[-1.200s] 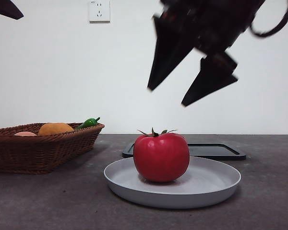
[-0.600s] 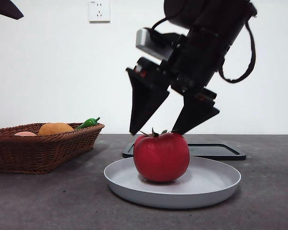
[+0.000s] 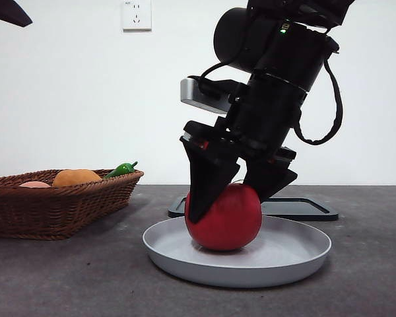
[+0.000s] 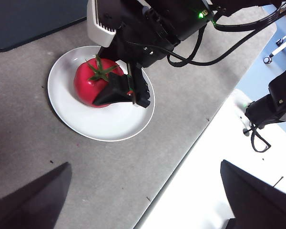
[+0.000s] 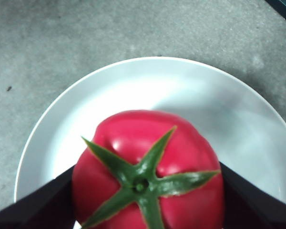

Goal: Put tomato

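The glossy red tomato [image 3: 228,223] [image 4: 87,85] [image 5: 148,148] with its green spiky stem sits upright on a grey-white plate [image 3: 290,254] [image 4: 100,126] [image 5: 86,105]. My right gripper [image 3: 223,212] [image 5: 148,212] has come down over it from above. It is open, with one black jaw at each side of the tomato, close against its skin. In the left wrist view one of its fingers [image 4: 117,93] lies beside the fruit. My left gripper [image 4: 148,200] hangs open high above the table, away from the plate, and shows as a black tip [image 3: 6,12] in the front view.
A wicker basket [image 3: 53,205] stands at the left, holding an orange round fruit [image 3: 76,177] and a small green pepper [image 3: 122,169]. A flat black tray [image 3: 303,208] [image 4: 33,19] lies behind the plate. The table's edge [image 4: 181,162] runs near the plate.
The right arm dropped from high above until its open jaws straddle the tomato. The tomato has stayed on the plate. The left arm has not moved.
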